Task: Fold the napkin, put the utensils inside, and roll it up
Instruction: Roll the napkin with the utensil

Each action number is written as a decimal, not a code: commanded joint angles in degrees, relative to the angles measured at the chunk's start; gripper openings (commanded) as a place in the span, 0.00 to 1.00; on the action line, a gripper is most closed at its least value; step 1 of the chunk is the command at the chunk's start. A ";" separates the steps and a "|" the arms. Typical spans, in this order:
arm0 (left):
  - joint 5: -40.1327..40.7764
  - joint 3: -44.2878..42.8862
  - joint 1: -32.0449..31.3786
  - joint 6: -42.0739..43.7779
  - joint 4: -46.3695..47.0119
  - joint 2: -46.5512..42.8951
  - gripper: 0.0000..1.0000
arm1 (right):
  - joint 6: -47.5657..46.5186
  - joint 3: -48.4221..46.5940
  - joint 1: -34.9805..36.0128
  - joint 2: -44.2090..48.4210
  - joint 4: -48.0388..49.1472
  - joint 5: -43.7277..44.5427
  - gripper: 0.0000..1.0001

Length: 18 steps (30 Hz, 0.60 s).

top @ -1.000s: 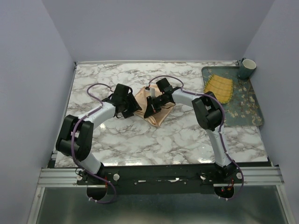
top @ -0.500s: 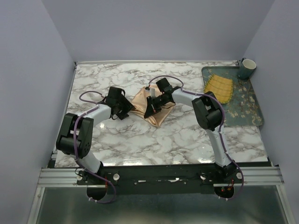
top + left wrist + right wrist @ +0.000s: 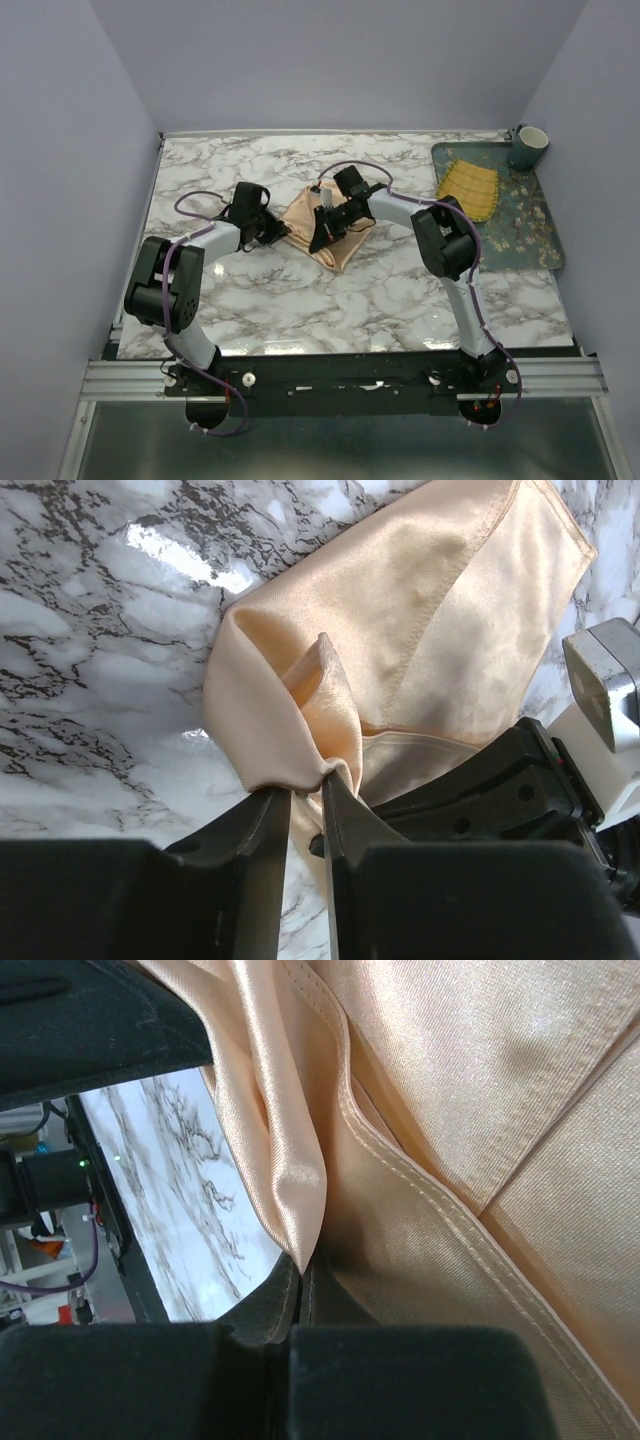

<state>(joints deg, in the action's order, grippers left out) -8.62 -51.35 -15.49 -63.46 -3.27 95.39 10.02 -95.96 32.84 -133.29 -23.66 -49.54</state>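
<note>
The peach-orange napkin [image 3: 337, 250] lies bunched on the marble table [image 3: 350, 300] between my two arms. My left gripper [image 3: 284, 232] is at its left corner. In the left wrist view its fingertips [image 3: 307, 782] pinch a raised fold of the napkin [image 3: 430, 630]. My right gripper [image 3: 320, 234] reaches onto the cloth from the right. In the right wrist view its jaws [image 3: 300, 1265] are shut on a fold of the napkin [image 3: 480, 1110]. No utensils are in view.
A teal patterned tray [image 3: 523, 228] sits at the table's right edge, with a yellow checked cloth [image 3: 468, 190] on it and a mug [image 3: 528, 147] at its far corner. The right arm's black body [image 3: 520, 790] lies close beside my left fingers.
The left gripper has moved left and lower to the napkin's left corner and closed on a fold there. The right gripper keeps its grip and has not moved.
</note>
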 commanded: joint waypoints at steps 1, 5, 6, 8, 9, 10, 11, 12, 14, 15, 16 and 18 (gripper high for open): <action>-1.66 -2.35 0.02 0.09 2.56 1.81 0.18 | -2.37 -1.59 0.12 -2.23 -4.20 3.57 0.01; -2.18 -3.58 0.19 -0.08 2.48 3.91 0.07 | -3.60 -2.73 0.21 -2.23 -5.69 4.10 0.02; -2.19 -4.27 0.19 -0.17 2.13 4.27 0.03 | -3.69 -3.00 0.21 -2.49 -6.39 4.10 0.02; -2.10 -5.24 0.28 -0.43 1.07 5.41 0.01 | -3.96 -3.35 0.21 -2.76 -6.84 4.10 0.03; -2.19 -5.86 0.37 -0.43 0.98 5.85 0.01 | -3.96 -3.70 0.29 -2.85 -7.27 4.19 0.03; -2.19 -6.12 0.46 -0.61 0.46 6.38 0.01 | -4.13 -3.88 0.21 -2.85 -7.45 4.27 0.04; -2.10 -6.39 0.46 -0.70 0.11 7.17 0.01 | -4.05 -4.05 0.29 -2.94 -7.63 4.36 0.04; -1.93 -6.65 0.54 -0.79 0.02 7.43 0.00 | -4.39 -4.58 0.29 -3.02 -8.33 4.80 0.07; -1.75 -6.57 0.98 -0.96 -0.16 8.14 0.00 | -4.75 -5.37 0.30 -2.94 -9.29 5.68 0.11; -1.14 -6.57 1.24 -0.70 -0.33 8.23 0.00 | -5.18 -5.81 0.29 -2.67 -10.78 7.07 0.15; -0.79 -6.57 1.51 -0.52 -1.12 8.32 0.00 | -5.27 -6.51 0.38 -2.50 -11.49 7.70 0.17; -0.69 -5.96 1.60 -0.35 -1.04 8.58 0.00 | -5.97 -7.22 0.38 -1.45 -13.33 9.80 0.29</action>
<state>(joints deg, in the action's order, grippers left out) -10.57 -56.84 -14.96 -63.99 -2.94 102.87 6.61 -100.84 32.93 -134.26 -30.52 -45.78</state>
